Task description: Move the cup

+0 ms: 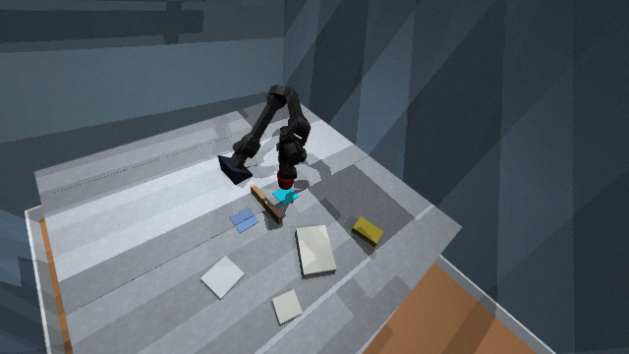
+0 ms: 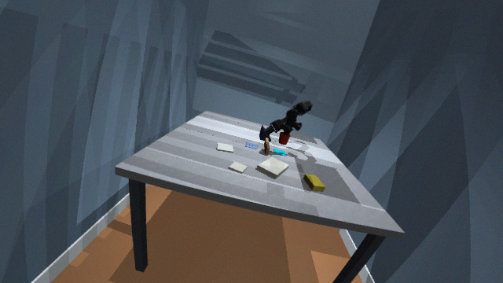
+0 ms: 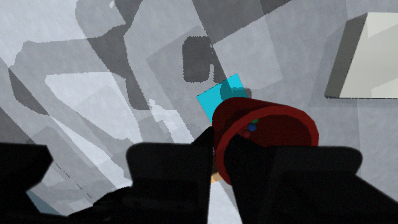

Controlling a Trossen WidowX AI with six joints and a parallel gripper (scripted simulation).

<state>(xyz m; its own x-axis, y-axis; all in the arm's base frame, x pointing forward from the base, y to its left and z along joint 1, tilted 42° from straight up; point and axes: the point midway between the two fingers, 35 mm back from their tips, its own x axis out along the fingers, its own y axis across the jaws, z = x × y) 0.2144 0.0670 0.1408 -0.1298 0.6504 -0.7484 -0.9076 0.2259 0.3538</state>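
— At the arm's tip, what is the black parallel-jaw gripper [image 3: 218, 150] doing?

— It is pinching the wall of the small dark red round cup [image 3: 265, 131], one finger inside the rim and one outside. The cup is hanging off the grey striped surface [image 1: 147, 236] with its mouth facing the wrist camera.

— Are the marbles showing?

— A blue and a green marble [image 3: 252, 127] are sitting deep inside the cup; any others are too small to make out.

— Where is the cup hanging?

— Above the flat bright cyan square pad [image 1: 285, 196], which is peeking out from behind the cup in the wrist view. In the top view the cup [image 1: 285, 177] is sitting just above that pad.

— And around it?

— A thin tan wooden bar [image 1: 266, 204] is lying just beside the cyan pad, with a flat pale blue square pad [image 1: 244, 219] on its far side. Farther out, a thick cream slab [image 1: 315, 249], a yellow block [image 1: 368, 230] and two thin white tiles [image 1: 222, 276] are lying well apart.
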